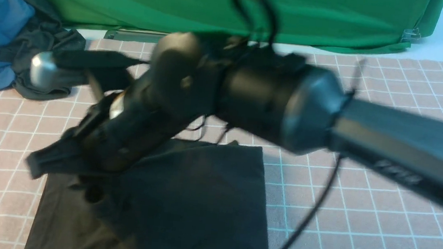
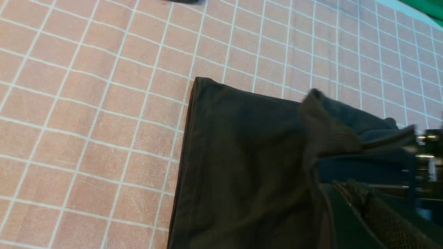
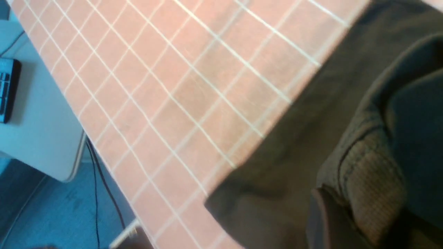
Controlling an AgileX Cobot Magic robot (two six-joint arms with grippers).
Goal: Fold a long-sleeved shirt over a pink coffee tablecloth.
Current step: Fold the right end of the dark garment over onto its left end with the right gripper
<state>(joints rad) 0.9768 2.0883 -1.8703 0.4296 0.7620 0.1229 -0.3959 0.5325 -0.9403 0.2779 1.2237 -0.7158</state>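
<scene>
The right arm [image 1: 248, 98] sweeps across the front view as a dark smear, covering the far left part of the long-sleeved shirt [image 1: 197, 203]. The shirt's near edge runs off the bottom of the picture (no chest print showing anywhere). In the right wrist view the ribbed cuff [image 3: 370, 186] is soft with blur, and the gripper fingers can't be made out.

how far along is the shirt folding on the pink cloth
Partly done, it seems. The long-sleeved shirt already lies on the pink coffee tablecloth as a fairly compact dark block with straight edges. In hand: the left wrist view shows a ribbed cuff lifted off the shirt, apparently pinched by the right gripper. Left: laying that part down; the final shape is hidden by the arm across the front view.
</scene>
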